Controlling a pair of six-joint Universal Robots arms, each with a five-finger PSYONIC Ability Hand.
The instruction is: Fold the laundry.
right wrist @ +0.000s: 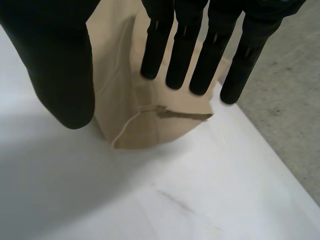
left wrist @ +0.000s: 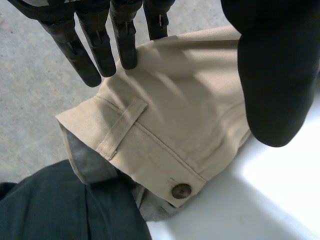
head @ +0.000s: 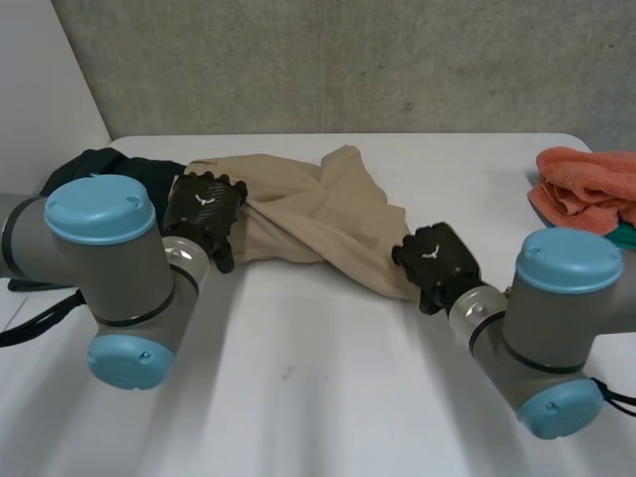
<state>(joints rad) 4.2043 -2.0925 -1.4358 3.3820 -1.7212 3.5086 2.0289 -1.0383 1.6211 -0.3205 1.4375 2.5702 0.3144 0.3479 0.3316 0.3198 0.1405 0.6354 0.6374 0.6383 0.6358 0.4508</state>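
A dark garment is seen bunched on the white table, just left of the beige trousers and touching their waistband. The left hand is set over that waistband end. In its wrist view the fingers are held straight with their tips over the waistband edge, and the thumb is kept apart on the other side, so the hand is released rather than clenched. A belt loop and a brown button are shown beyond the fingertips. The trousers are laid across the middle of the table in creased, twisted folds. At their right end, the right hand is placed over a leg hem. Its fingers are stretched straight above the cloth, the thumb is spread wide, and nothing is grasped. Well to the right of the trousers, an orange towel is piled at the table's edge.
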